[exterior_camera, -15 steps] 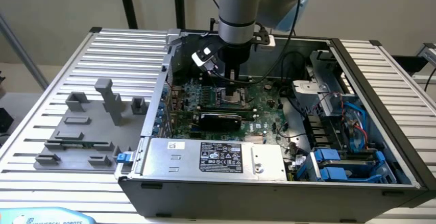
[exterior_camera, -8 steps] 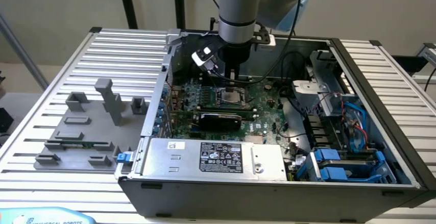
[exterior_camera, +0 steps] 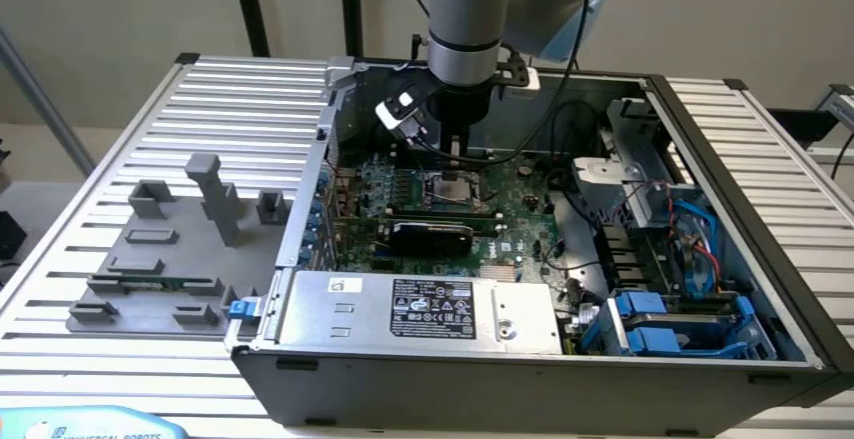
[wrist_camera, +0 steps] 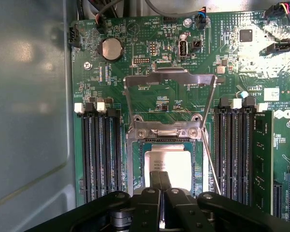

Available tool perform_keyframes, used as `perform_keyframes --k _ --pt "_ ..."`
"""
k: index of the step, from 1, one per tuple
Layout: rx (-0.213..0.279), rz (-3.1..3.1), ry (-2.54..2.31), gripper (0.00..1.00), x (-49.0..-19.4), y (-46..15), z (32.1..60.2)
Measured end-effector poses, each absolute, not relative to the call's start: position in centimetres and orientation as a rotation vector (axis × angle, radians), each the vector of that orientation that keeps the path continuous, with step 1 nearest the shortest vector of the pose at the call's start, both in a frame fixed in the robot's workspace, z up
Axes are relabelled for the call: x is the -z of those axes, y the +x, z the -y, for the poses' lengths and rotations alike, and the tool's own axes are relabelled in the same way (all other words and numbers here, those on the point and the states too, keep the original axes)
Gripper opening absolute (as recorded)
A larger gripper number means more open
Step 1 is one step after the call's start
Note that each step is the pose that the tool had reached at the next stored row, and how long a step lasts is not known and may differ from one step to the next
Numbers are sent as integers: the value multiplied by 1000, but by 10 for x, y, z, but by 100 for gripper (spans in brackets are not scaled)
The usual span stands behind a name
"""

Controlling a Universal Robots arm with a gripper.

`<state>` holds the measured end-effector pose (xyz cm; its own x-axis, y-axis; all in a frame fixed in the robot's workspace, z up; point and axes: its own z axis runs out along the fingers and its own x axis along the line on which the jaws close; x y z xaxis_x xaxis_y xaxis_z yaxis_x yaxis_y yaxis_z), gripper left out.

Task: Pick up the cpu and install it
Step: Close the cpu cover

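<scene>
Grey power supply [exterior_camera: 420, 309] sits at the near edge of the case [exterior_camera: 534, 389]; farther in, on the board [wrist_camera: 135, 53], the cpu [wrist_camera: 171, 162] lies flat in its socket, load plate [wrist_camera: 170, 79] raised. Black claw [wrist_camera: 160, 176] hangs over the cpu, fingers pressed together, nothing between them.

My pincer [wrist_camera: 160, 180] is black. The cpu [wrist_camera: 166, 159] has a silvery top with a pale edge. The motherboard [wrist_camera: 159, 63] is dark green, dotted with small white print (too small for me to read). The memory slots [wrist_camera: 99, 150] are black with whitish clips. The socket frame [wrist_camera: 169, 79] is shiny silver. The table [exterior_camera: 80, 209] is light grey with parallel ribs, and the fixture blocks [exterior_camera: 211, 199] are plain grey.
</scene>
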<state>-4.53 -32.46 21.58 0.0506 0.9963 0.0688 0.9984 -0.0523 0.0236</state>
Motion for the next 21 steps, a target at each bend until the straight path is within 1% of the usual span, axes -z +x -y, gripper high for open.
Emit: perform_keyframes --k 11,16,21 --pt "102 2141 -2254 11 -218 -40 326" --pt "94 2137 -2251 11 -231 -20 329" --pt "87 2134 -2248 11 -249 1 333"
